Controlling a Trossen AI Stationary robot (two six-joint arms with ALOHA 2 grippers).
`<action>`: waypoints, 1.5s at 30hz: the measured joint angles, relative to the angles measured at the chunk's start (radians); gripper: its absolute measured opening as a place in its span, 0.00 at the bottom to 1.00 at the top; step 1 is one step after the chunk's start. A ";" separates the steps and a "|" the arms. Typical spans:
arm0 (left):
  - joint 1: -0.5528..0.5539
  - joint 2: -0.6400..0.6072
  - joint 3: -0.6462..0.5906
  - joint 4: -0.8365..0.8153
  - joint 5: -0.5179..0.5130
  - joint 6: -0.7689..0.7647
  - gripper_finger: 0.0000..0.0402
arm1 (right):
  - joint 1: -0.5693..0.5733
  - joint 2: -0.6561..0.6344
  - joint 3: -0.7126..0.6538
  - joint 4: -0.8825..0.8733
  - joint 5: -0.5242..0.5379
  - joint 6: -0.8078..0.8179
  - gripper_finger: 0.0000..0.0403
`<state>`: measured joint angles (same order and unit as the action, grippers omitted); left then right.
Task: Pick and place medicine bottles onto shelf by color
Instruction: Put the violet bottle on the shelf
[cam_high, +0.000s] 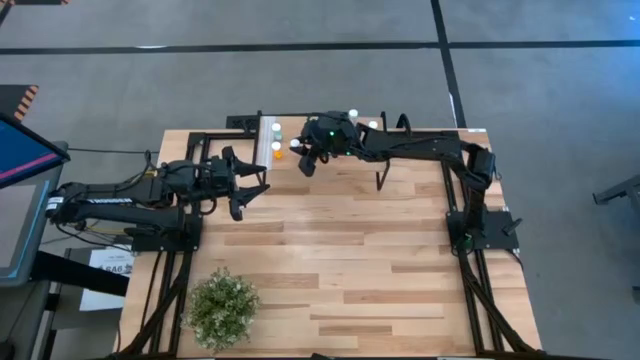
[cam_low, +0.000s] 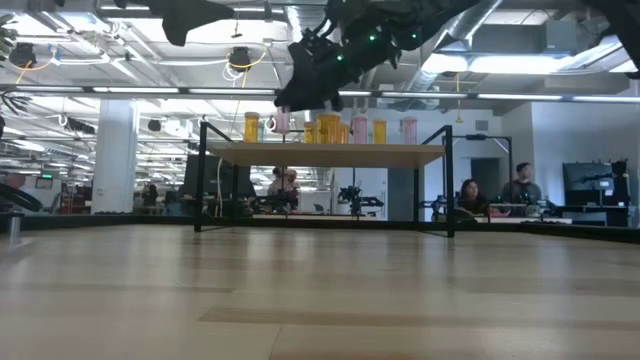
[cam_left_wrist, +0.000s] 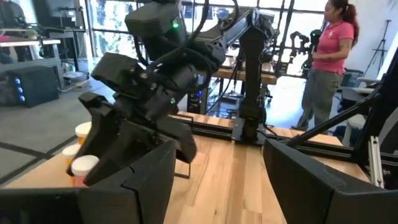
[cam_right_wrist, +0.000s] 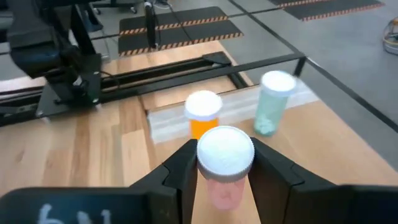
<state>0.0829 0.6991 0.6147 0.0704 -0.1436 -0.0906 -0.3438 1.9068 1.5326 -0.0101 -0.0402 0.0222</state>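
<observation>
Shelf (cam_high: 330, 128) stands at the far edge of the worktop (cam_high: 340, 260) in the high view, mostly covered by the right gripper (cam_high: 303, 152), which reaches over its white-strip end beside an orange bottle (cam_high: 277, 150) and a green bottle (cam_high: 277, 127). The left gripper (cam_high: 252, 182) waits near the worktop's left side with its fingers spread and nothing between them. A bushy plant (cam_high: 222, 308) sits at the near left corner.

Low view: the shelf (cam_low: 325, 154) carries a row of orange and pink bottles, and the right gripper (cam_low: 283, 103) hangs above its left end, a pink bottle (cam_low: 283, 121) showing just under it.

Left wrist view: white-capped bottles (cam_left_wrist: 84, 167) show beside the right arm; a person stands beyond the worktop.

Right wrist view: the fingers (cam_right_wrist: 180, 171) clamp a pink bottle (cam_right_wrist: 224, 160) by its sides, above the shelf and close to the orange bottle (cam_right_wrist: 203, 116) and the pale green bottle (cam_right_wrist: 273, 102) that stand beside the white strip (cam_right_wrist: 168, 124).
</observation>
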 joint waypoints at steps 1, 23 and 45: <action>0.000 0.000 0.000 0.000 0.000 0.000 0.58 | -0.002 0.000 0.001 -0.001 0.004 0.000 0.35; 0.000 0.000 0.000 0.030 0.002 -0.004 0.57 | 0.002 0.024 0.005 -0.027 0.021 0.033 0.37; 0.000 0.000 0.000 0.034 0.002 -0.004 0.57 | 0.003 0.021 0.083 -0.128 0.013 0.039 0.38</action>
<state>0.0830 0.6994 0.6147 0.1047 -0.1416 -0.0944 -0.3405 1.9274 1.6159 -0.1380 -0.0269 0.0608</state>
